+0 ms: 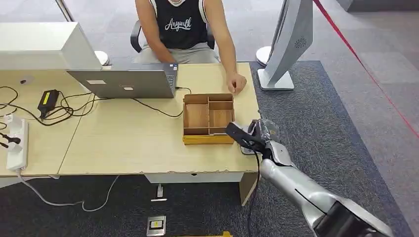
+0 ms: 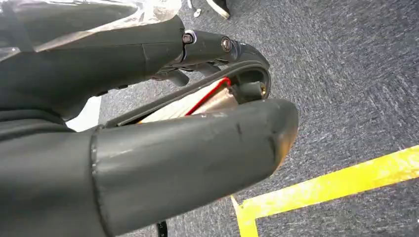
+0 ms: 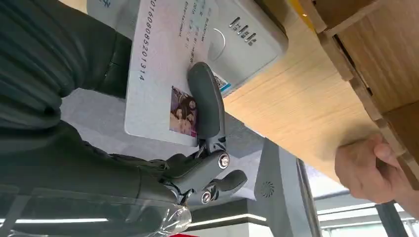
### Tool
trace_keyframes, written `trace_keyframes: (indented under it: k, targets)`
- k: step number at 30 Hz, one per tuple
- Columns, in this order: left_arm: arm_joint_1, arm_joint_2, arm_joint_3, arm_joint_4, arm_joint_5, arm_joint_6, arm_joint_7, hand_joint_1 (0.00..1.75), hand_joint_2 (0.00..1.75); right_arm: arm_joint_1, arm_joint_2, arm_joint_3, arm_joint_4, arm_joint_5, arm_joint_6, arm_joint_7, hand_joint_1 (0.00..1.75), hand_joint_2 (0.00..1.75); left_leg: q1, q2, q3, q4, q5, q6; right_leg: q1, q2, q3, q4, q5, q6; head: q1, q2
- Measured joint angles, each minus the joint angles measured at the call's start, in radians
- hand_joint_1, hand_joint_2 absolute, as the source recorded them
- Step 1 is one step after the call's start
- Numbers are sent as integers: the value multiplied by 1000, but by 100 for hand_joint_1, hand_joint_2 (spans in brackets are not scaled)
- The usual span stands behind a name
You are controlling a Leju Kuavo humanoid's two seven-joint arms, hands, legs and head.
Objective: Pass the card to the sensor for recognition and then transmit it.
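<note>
The right hand (image 1: 251, 136) reaches over the near right corner of the bench (image 1: 123, 143), just right of the wooden tray (image 1: 208, 118). In the right wrist view this hand (image 3: 148, 123) pinches the card (image 3: 163, 74): one dark finger (image 3: 205, 103) lies across the printed face beside the small photo, and the thick thumb is behind the card. The card is held flat against or just above the grey sensor (image 3: 232, 39), covering much of its top; whether the two touch cannot be told. The sensor sits on the bench at its right edge, close to the wooden tray's near right corner. In the head view the sensor (image 1: 245, 147) shows as a pale sliver under the hand, and the card itself is hidden by the fingers there. A person (image 1: 180, 24) sits at the far side of the bench, with one hand (image 1: 237, 83) resting on the bench top just beyond the tray's far right corner. A laptop (image 1: 129, 81) stands open left of the tray, with a black cable (image 1: 153, 107) running from it across the wood. A power strip (image 1: 16, 140) lies at the far left. The left hand (image 2: 148, 138) hangs over grey carpet (image 2: 346, 74) with a yellow floor line (image 2: 336, 185); its fingers are curled in, and something pale with a red edge (image 2: 197, 101) shows between them, though what it is cannot be told.
</note>
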Motion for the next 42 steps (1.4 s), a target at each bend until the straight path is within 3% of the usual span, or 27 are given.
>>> trace_keyframes:
  k: [8,18,29,35,42]
  targets:
    - [1,0,0,0,0,0,-5,0,0,-45,2,-1,-6,-12,-37,-16,175,175,0,0,-1,0,0,0,0,0,-1,0,0,0,0,0]
    - [-3,-1,0,0,-18,2,-14,0,0,-215,1,10,-111,70,-18,91,175,175,0,0,-1,0,0,0,0,0,-1,1,0,0,0,0]
    - [-27,-2,0,0,-54,-15,1,0,0,-302,7,32,-209,109,50,173,175,175,0,0,-1,0,0,0,0,0,-1,0,0,0,0,0]
    - [-41,-2,0,0,-69,-21,7,0,0,-341,55,64,-197,132,127,180,175,175,0,0,-1,0,0,0,0,0,-1,1,0,0,0,0]
    - [-45,-5,0,0,-79,-21,6,0,0,-405,139,113,-110,163,153,192,175,175,0,0,-1,0,1,-1,0,0,-2,1,0,0,0,0]
